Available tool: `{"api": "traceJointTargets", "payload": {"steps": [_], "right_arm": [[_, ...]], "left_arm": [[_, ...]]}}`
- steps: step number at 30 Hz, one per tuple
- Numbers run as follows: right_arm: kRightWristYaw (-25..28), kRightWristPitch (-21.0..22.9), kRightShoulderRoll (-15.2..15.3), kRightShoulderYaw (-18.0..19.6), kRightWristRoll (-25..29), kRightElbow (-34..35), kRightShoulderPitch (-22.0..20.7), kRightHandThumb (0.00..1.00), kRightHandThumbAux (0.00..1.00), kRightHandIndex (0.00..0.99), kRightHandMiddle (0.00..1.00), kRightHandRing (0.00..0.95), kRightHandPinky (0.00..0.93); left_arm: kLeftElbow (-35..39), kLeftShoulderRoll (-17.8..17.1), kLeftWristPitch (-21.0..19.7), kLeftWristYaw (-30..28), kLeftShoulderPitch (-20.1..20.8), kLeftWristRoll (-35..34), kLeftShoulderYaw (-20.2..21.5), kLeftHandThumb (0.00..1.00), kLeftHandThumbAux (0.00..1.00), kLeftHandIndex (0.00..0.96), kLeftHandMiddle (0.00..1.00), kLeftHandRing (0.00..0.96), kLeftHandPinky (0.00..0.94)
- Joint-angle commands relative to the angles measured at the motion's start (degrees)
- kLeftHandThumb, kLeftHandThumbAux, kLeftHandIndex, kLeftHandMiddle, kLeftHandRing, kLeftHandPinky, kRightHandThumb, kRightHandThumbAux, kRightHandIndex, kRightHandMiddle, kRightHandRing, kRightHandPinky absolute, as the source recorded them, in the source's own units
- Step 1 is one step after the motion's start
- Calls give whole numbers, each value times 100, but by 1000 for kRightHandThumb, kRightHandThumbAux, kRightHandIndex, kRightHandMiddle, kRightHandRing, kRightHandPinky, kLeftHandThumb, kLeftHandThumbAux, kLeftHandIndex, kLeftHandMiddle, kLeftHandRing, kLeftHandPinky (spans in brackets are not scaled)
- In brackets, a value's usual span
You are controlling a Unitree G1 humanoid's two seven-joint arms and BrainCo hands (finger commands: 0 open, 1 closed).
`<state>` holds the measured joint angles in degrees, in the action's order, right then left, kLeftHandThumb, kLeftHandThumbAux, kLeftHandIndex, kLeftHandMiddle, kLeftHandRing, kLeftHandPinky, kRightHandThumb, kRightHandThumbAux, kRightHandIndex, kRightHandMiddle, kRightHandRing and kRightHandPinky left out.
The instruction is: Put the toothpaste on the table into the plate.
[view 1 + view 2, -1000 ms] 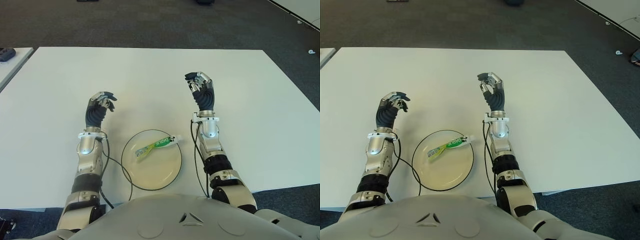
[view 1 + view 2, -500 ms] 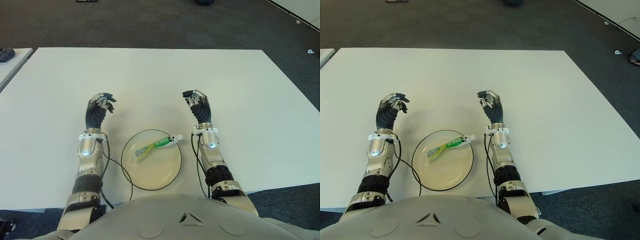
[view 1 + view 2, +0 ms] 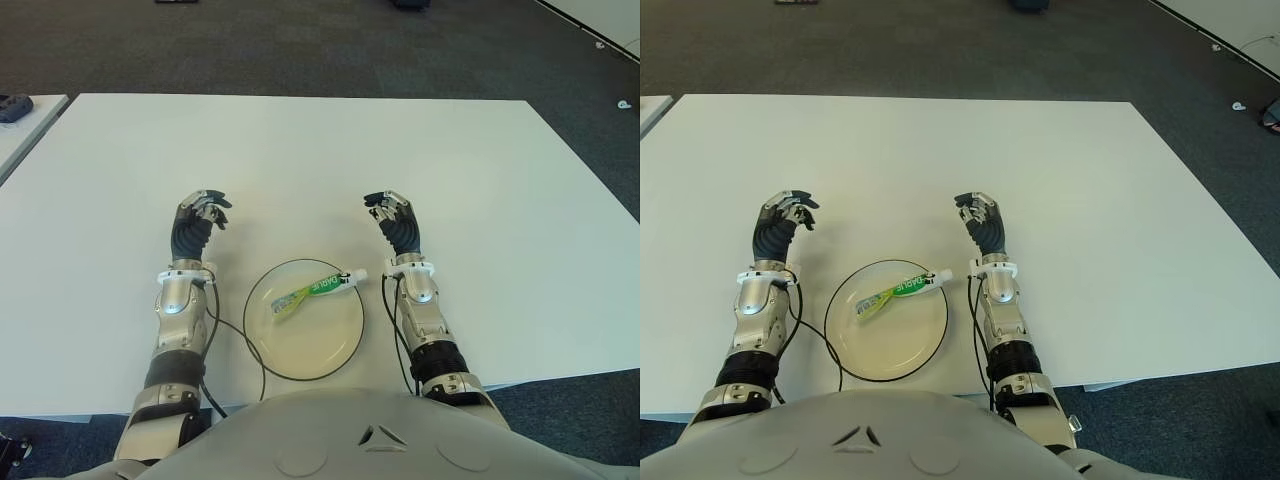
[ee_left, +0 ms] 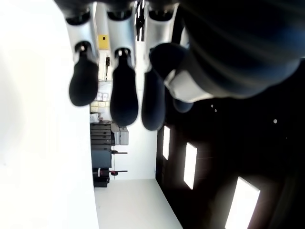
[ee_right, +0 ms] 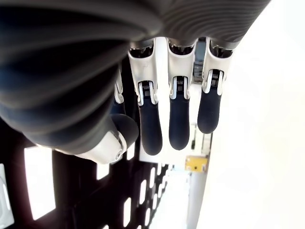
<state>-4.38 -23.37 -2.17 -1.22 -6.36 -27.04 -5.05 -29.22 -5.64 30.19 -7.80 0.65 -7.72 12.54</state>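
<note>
Toothpaste (image 3: 312,291) in plate (image 3: 300,350), beside right hand (image 3: 397,222)

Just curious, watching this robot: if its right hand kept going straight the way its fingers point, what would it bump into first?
Probably nothing: the right hand points away from the robot across bare white table, and that path looks free to the far edge. The toothpaste lies behind it, in the plate.

Table (image 3: 480,170) is wide open; only the plate (image 3: 345,345) sits between the 2 hands, toothpaste (image 3: 312,290) inside.
</note>
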Motion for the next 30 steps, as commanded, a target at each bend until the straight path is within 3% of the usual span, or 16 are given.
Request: {"api": "traceJointTargets", "payload": {"steps": [1,18,30], "right_arm": [[-76,211,-66,12,53,-18,140,686,738,416,392,362,369],[-247,875,-223,-60,55,466,437,697,734,422,405,379,387],[-153,1079,-213,-75,132,742,571,698,734,421,416,395,407]], "left_arm": [[-153,-69,72,113,-16,163,-18,837,673,421,518,672,674],[-425,-125,252,127,-18,238,-20,837,674,420,518,678,681],[-332,-125,155,58,-191,183,-36,838,673,419,519,679,676]]}}
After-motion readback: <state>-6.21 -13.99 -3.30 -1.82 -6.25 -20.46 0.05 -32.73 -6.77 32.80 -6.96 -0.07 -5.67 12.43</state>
